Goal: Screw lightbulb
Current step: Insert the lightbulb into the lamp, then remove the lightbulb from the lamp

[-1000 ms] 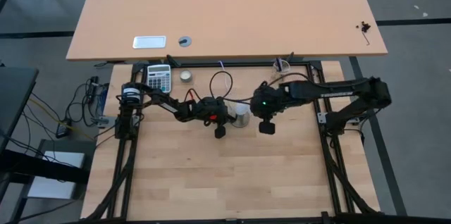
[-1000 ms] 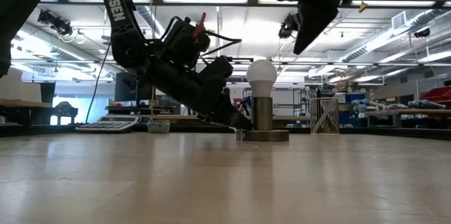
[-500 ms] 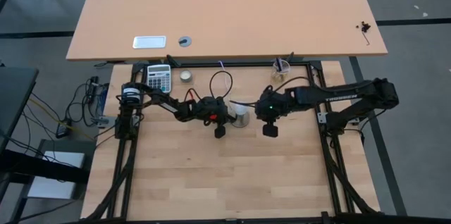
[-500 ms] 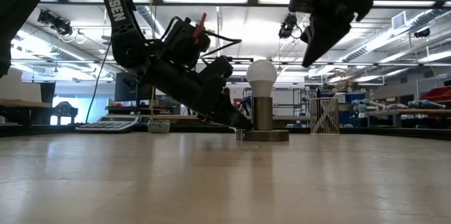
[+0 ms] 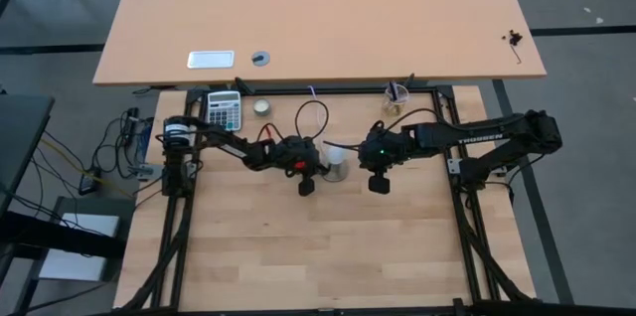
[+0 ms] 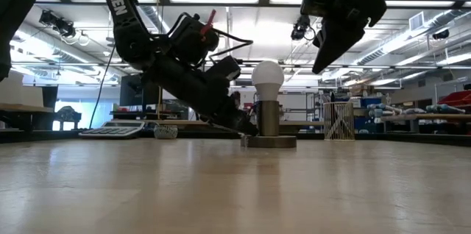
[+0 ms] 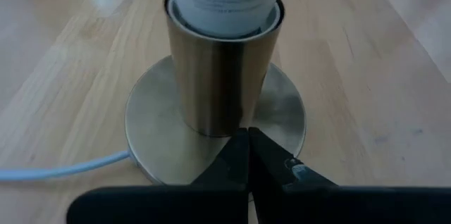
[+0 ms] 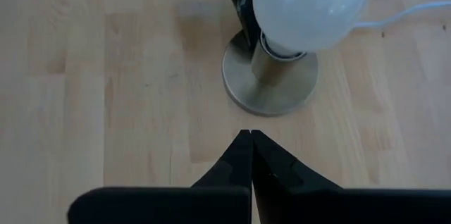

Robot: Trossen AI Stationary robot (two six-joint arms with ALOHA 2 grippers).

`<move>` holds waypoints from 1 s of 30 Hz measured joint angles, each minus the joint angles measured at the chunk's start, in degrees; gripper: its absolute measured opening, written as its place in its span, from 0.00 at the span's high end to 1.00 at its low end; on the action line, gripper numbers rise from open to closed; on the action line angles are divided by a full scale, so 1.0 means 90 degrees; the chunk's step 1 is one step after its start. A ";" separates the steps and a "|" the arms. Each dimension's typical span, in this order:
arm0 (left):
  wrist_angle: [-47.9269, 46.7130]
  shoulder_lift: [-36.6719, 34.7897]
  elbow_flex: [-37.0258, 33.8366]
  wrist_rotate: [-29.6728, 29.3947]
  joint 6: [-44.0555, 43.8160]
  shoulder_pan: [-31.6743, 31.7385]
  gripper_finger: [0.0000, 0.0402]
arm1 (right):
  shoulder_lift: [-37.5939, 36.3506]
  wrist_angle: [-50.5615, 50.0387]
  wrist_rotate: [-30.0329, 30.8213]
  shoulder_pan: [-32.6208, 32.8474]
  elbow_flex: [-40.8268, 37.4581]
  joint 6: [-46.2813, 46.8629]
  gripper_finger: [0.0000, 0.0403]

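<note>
Since a second ago my right end effector (image 6: 318, 63) has come down slightly and hangs raised beside the lightbulb, fingers pressed together. The bulb stands seated in the socket base (image 6: 270, 140) on the desk (image 5: 328, 246). My left end effector (image 7: 248, 155), also closed, presses the base's foot. I'd keep that brace steady. The left wrist view shows the bulb's neck sunk inside the socket's rim.

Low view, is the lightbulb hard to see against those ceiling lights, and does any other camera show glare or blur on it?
Low view: the lightbulb stands out, white against a bright backlit room. Right wrist view: its globe looks washed out, nearly featureless. Left wrist view: the socket shows soft reflections, and the printing on the bulb's neck is blurred.
</note>
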 joint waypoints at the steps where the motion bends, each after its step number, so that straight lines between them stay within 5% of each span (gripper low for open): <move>1: -0.0075 -0.0040 0.0000 -0.0005 0.0060 0.0000 0.99 | 0.0000 0.0003 0.0001 0.0000 0.0000 0.0000 0.97; 30: -0.2541 -0.0513 0.0885 -0.0218 0.0764 0.0000 0.99 | 0.0005 0.0673 0.0013 0.0000 0.0000 -0.0070 0.97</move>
